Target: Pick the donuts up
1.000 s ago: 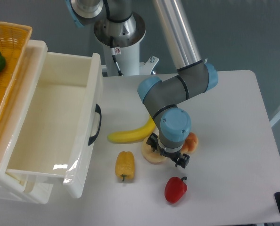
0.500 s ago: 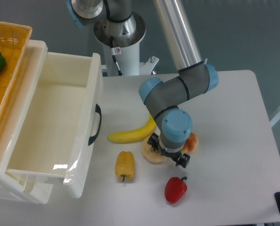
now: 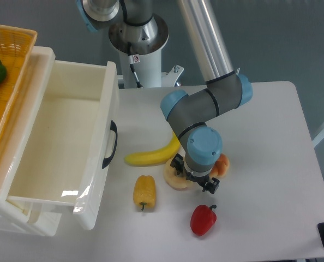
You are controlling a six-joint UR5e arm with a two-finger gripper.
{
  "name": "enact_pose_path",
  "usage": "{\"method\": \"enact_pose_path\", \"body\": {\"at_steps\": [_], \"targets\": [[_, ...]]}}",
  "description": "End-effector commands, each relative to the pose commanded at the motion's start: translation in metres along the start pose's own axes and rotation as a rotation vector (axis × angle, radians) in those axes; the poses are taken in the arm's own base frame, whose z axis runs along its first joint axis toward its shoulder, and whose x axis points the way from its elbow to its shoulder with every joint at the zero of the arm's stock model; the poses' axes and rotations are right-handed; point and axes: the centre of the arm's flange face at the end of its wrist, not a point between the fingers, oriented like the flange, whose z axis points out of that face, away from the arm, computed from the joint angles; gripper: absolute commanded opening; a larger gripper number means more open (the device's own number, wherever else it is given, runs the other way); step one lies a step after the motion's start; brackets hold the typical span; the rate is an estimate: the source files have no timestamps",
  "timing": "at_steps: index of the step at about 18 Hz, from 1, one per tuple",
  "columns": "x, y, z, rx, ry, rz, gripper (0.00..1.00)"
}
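Gripper (image 3: 194, 179) set directly over right half of donut (image 3: 174, 179), fingers spread astride the ring, closure not discernible beneath the wrist; donut pale cream, round, flat on table (image 3: 260, 136), touching banana (image 3: 151, 155) tip, bun (image 3: 222, 164) just beside on right

The arm bends steeply downward, its tool (image 3: 194, 177) pointing straight at the table, fingers visible.

Pale donut (image 3: 174, 180) (mostly hidden) seemingly lies flat.
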Motion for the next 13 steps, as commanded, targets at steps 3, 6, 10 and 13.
{"method": "enact_pose_path", "body": {"at_steps": [3,6,10,13], "targets": [[-0.0001,-0.0002,-0.0015,0.002,-0.001,-0.002,0.69],[0.0007,-0.0011,-0.0025,0.004,-0.001,-0.006,0.45],[0.0008,-0.0010,-0.0024,0.003,0.000,-0.006,0.00],[0.0004,-0.0012,-0.0030,0.004,-0.001,-0.006,0.00]]}}
